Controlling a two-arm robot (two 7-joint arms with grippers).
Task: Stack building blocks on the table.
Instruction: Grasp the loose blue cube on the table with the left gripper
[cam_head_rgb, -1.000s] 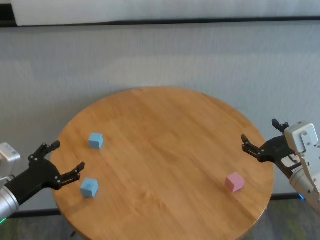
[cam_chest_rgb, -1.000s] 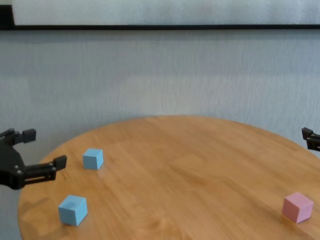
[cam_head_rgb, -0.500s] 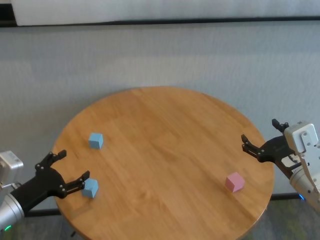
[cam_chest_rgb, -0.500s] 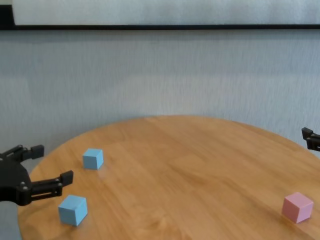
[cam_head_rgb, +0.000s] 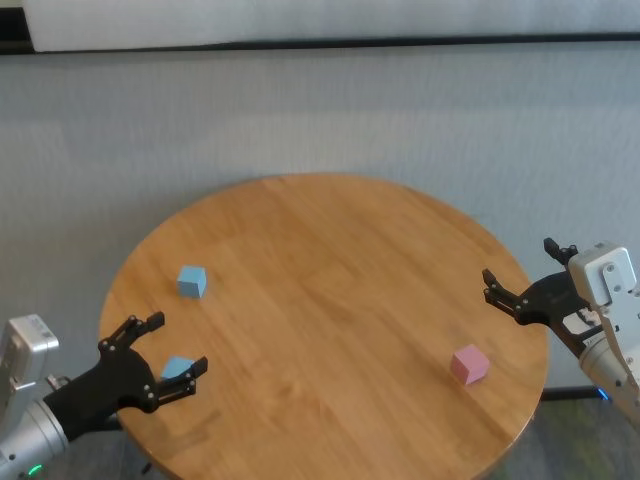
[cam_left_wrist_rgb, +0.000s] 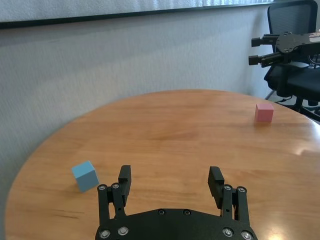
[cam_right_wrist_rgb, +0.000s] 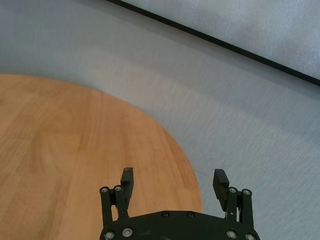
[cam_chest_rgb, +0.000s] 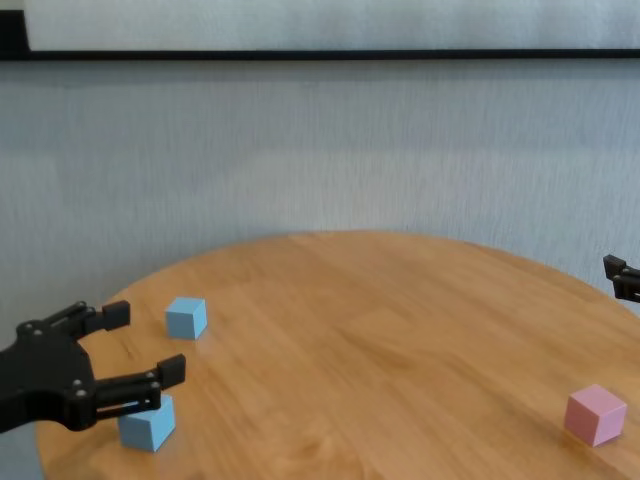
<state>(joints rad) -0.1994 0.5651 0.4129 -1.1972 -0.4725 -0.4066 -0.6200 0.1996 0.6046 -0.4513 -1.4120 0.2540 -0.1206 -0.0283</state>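
Nearest, the left end effector (cam_head_rgb: 155, 352) hovers with fingers spread over the round honey-coloured wood-plank table (cam_head_rgb: 330, 300), directly above the near light blue matte cube (cam_head_rgb: 177, 368). Beyond it sits the second light blue matte cube (cam_head_rgb: 191, 281). Well apart, the small pink matte cube (cam_head_rgb: 468, 364) rests near the splayed right end effector (cam_head_rgb: 515, 290).

- The table (cam_head_rgb: 330, 260) was round, with a honey-coloured plank top.
- One light blue block (cam_head_rgb: 191, 281) sat flat near its left edge.
- A second light blue block (cam_chest_rgb: 146, 428) lay nearer the front-left rim.
- The pink block (cam_head_rgb: 468, 364) rested near its right edge, unstacked.
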